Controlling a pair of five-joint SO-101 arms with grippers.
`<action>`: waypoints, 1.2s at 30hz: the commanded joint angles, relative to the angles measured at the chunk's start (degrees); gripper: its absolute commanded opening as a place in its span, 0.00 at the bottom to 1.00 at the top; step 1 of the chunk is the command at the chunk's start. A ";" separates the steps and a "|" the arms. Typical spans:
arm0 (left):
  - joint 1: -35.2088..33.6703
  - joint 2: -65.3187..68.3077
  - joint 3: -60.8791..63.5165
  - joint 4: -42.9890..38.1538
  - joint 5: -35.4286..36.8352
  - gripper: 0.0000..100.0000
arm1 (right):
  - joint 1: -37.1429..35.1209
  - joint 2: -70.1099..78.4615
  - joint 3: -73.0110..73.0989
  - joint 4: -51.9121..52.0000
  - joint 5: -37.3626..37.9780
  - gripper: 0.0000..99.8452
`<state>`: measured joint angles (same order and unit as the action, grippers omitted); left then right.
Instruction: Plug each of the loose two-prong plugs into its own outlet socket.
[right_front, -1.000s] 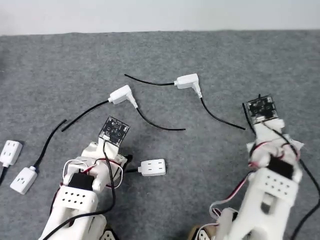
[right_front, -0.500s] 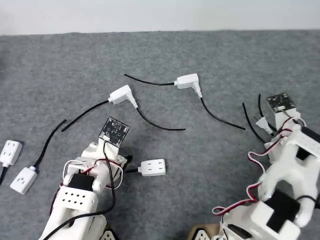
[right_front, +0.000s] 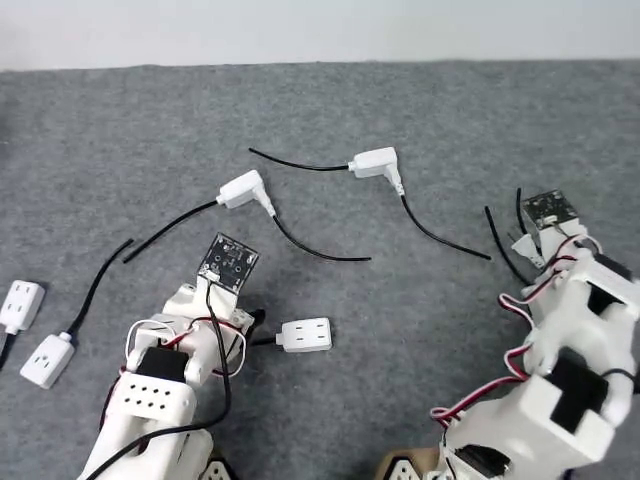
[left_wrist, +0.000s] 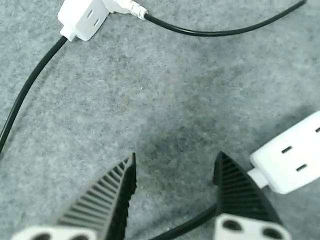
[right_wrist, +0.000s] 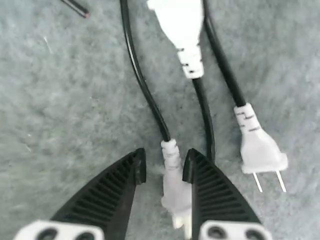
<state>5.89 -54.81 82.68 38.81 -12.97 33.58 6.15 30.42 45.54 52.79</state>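
Note:
In the right wrist view my right gripper (right_wrist: 165, 160) is open only narrowly, its fingers on either side of a white plug (right_wrist: 175, 192) lying on the grey mat. The plug nearly touches one finger. A second white two-prong plug (right_wrist: 260, 150) lies beside it, prongs showing, and a third white plug body (right_wrist: 182, 25) lies farther off. From above, a plug (right_front: 522, 243) shows by the right arm's tip. My left gripper (left_wrist: 175, 165) is open over bare mat. A white outlet socket (left_wrist: 295, 160) lies just beside one finger; in the high view this socket (right_front: 305, 335) is right of the left arm.
Two white socket blocks with black cords (right_front: 248, 188) (right_front: 374, 162) lie mid-table; one of these blocks (left_wrist: 85, 15) lies ahead of the left gripper. Two more sockets (right_front: 20, 303) (right_front: 48, 360) sit at the left edge. Loose black cords cross the mat (right_front: 450, 120).
The right arm has swung to the right and come down over the loose plugs near the right edge. The left arm and the sockets have not moved.

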 joint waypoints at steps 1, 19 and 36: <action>0.18 -0.79 -0.40 -1.41 0.26 0.24 | 0.84 0.22 -2.55 -2.15 1.67 0.13; 0.18 -0.79 -0.40 -1.76 0.26 0.24 | -5.32 -13.05 -1.67 18.77 -4.92 0.01; 0.26 -0.79 -0.40 -1.58 0.26 0.24 | -41.01 -46.99 12.22 25.98 -54.86 0.01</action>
<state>5.89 -54.81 82.68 38.37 -12.97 -2.11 -37.27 37.63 74.37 -0.13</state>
